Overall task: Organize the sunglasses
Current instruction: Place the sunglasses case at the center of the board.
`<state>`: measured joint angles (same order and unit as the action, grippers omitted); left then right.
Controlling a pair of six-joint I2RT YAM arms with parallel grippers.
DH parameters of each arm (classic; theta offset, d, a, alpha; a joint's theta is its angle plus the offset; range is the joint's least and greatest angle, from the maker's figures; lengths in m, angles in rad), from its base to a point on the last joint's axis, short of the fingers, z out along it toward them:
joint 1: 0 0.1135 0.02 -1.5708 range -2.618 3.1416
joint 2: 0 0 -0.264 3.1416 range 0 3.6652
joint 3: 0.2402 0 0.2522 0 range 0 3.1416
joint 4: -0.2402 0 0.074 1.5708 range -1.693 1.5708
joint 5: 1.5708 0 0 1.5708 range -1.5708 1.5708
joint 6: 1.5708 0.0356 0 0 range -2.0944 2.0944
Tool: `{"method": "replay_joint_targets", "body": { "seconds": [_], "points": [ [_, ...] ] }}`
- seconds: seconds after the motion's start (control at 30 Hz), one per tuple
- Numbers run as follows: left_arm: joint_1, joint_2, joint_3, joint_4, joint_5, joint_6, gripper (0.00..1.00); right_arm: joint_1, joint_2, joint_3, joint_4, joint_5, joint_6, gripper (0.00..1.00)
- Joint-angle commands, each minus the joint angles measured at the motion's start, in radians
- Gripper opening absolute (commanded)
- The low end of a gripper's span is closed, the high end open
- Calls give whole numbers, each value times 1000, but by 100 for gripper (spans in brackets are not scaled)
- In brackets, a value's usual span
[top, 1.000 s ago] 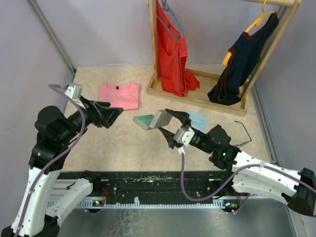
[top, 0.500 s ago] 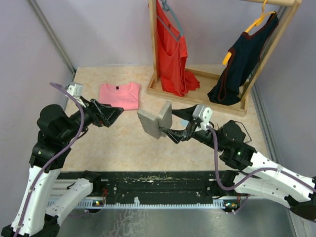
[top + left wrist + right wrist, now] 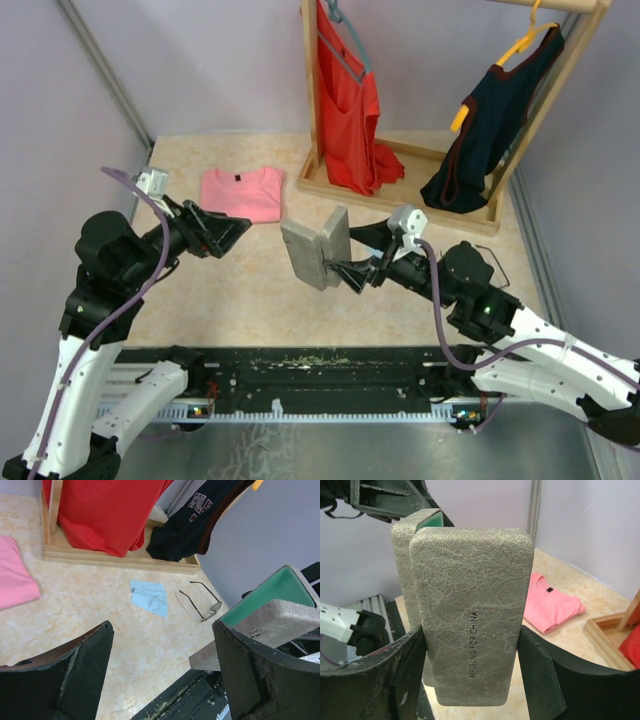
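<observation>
1 pair thin wire-frame sunglasses (image 3: 200, 603) flat on marbled counter (image 3: 90, 605), slim arms unfolded, pointing toward blue cloth (image 3: 150, 596). Right pincer (image 3: 472, 655) clamps grey textured oblong case (image 3: 470, 580). Left pincer (image 3: 160, 655) wide.

I see bright, even, diffuse light in all three views, with only faint shadows on the tabletop (image 3: 250, 290) and no harsh glare. The fingers (image 3: 85, 675) of the left gripper (image 3: 162, 628) look soft up close. The sunglasses (image 3: 200, 602) and the texture of the case (image 3: 470, 610) read sharp.
</observation>
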<state>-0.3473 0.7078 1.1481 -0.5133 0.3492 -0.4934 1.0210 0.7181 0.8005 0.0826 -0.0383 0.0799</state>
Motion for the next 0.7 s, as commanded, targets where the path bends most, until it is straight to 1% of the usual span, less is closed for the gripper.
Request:
{"method": "replay_joint_targets", "body": {
  "seconds": [0.0,0.07,0.17,0.23,0.3,0.37,0.53,0.67],
  "points": [
    [-1,8,31,-2,34,-4,86,4,-15,-5,153,-96,-198,0],
    [-1,15,32,1,51,-9,86,5,-26,-81,256,-141,-360,0],
    [-1,32,36,-3,75,-8,84,4,-25,-153,362,-197,-627,0],
    [0,46,31,-7,90,-9,82,4,-3,-179,360,-245,-859,0],
    [-1,61,24,-12,106,-9,80,4,31,-196,355,-253,-1064,0],
    [-1,80,18,-18,113,2,79,4,85,-166,304,-237,-1205,0],
    [-1,112,-14,-19,96,43,78,5,178,-88,233,-227,-1389,0],
    [-1,142,-37,-19,82,73,76,33,212,-32,220,-219,-1464,0]
  ]
}}
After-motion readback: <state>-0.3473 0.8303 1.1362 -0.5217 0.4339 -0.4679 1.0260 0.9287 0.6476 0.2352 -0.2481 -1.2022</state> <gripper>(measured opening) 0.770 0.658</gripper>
